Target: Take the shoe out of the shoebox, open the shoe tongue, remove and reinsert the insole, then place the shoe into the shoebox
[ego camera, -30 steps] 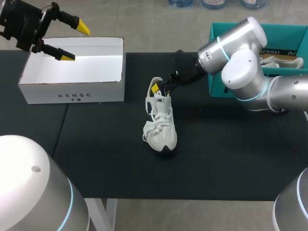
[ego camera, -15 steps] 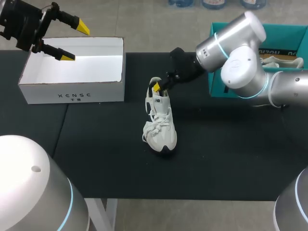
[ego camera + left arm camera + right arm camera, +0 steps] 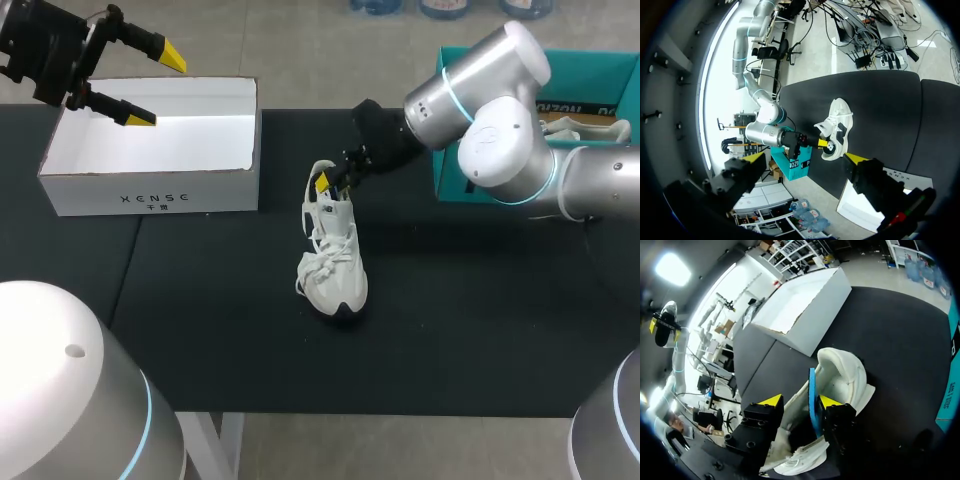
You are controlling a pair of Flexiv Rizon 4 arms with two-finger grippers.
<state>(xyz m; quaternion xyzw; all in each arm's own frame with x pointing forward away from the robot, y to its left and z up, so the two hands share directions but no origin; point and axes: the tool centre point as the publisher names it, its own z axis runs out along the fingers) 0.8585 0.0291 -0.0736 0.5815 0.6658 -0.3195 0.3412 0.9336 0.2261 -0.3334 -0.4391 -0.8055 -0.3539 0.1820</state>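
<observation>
A white shoe point(image 3: 333, 265) stands on the black table, toe toward me, and also shows in the left wrist view point(image 3: 836, 125). My right gripper point(image 3: 328, 183) is at its heel opening. In the right wrist view point(image 3: 800, 401) the fingers stand apart over the opening. The blue edge of the insole point(image 3: 812, 395) stands upright against one finger. The shoe's side wall point(image 3: 795, 400) lies between the insole and the other finger. My left gripper point(image 3: 155, 87) hangs wide open above the white shoebox point(image 3: 150, 200), holding nothing. The shoebox is empty point(image 3: 805, 315).
A teal box point(image 3: 450, 120) sits at the back right, behind my right arm, with another white shoe point(image 3: 575, 128) in it. The black mat point(image 3: 200, 300) lies bare between the shoebox and the table's front edge.
My right arm has shifted slightly up and back at the shoe's heel. The shoe stays where it was, and the left arm has not moved.
</observation>
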